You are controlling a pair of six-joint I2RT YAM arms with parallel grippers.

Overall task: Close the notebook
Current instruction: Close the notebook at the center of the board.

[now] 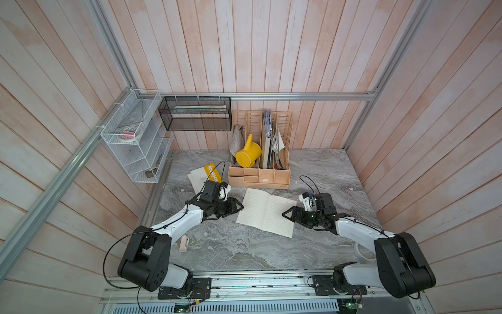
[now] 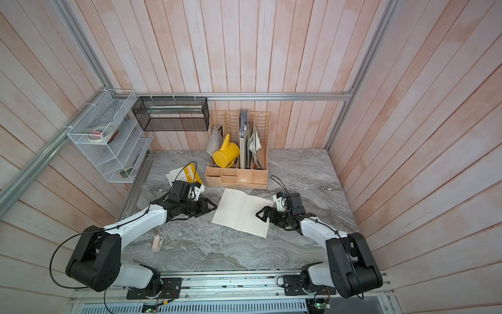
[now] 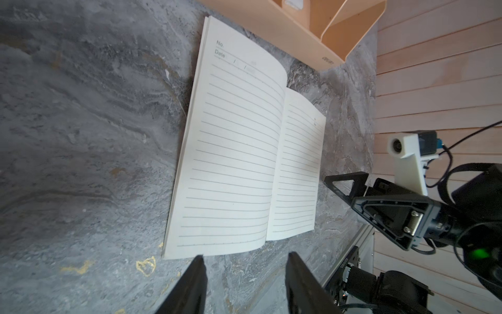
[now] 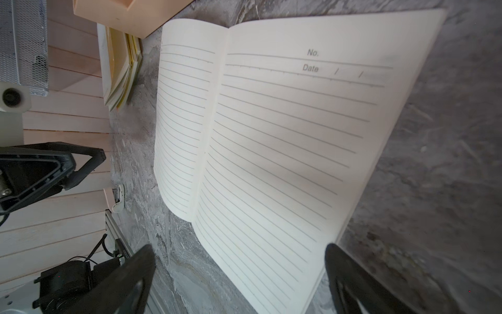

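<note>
Cream ruled paper, soft-bound: one notebook (image 1: 267, 213), lying open face-up on the grey marbled surface (image 1: 244, 252), about mid-surface, just in front of the peach desk organiser (image 1: 259, 176) and between the two arms.

Condition of task: not begun, by the look of it. Both pages are exposed and neither cover or leaf is lifted clear. The page on the robot's left bows up a little near the spine; the right page lies flatter. All of the closing is left to do: one half must be raised, swung over the spine and pressed down on the other.

Orientation: long axis and spine run from the organiser side toward the robot, skewed slightly so that the near end leans to the robot's left. The header end, printed "No." and "Date", points away toward the organiser.

Left hand (image 1: 240, 207): fingers parted, nothing between them, just beside the left page's outer edge and apart from it.

Right hand (image 1: 285, 214): fingers spread wide, holding nothing, over the right page's outer edge. Contact with the paper cannot be told.

Also present: yellow-covered booklet (image 1: 213, 174), well to the left of the organiser, not involved.
</note>
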